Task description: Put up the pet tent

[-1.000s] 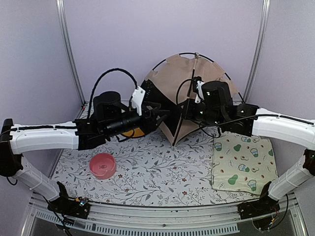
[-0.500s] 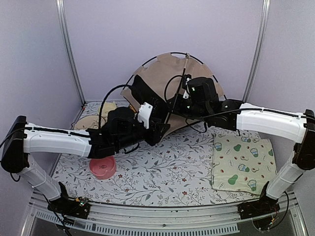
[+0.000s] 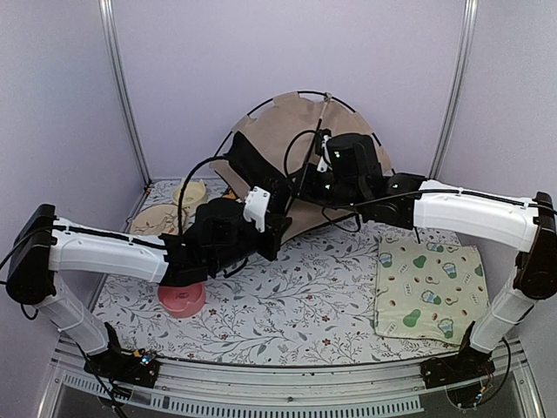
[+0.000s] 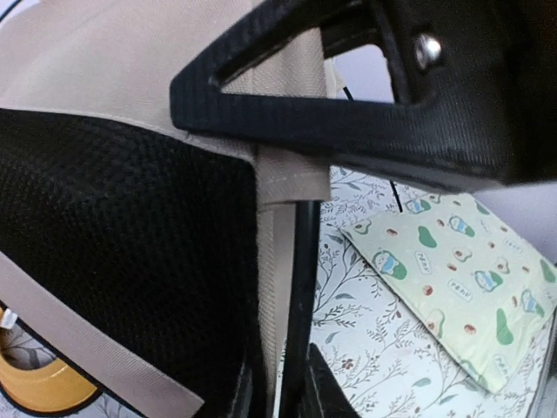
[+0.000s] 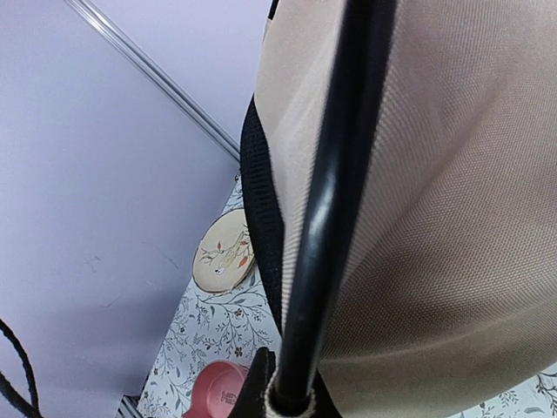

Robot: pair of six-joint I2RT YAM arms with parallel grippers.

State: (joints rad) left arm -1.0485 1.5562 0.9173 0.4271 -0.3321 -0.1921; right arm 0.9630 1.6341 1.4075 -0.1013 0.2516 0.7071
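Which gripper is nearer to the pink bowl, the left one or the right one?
Left. The left gripper is behind and right of the pink bowl, at the pet tent's front edge. The right gripper is farther back, against the tent.

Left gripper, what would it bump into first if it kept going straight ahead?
The tent. Its black pole and tan cloth sit right in front of the left gripper, perhaps touching it, though depth is unclear.

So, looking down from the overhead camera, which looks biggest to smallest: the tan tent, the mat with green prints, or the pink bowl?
1. The pet tent, clearly the largest, even partly covered.
2. The cream mat, about middle-sized.
3. The pink bowl, smallest, though its upper part is hidden.
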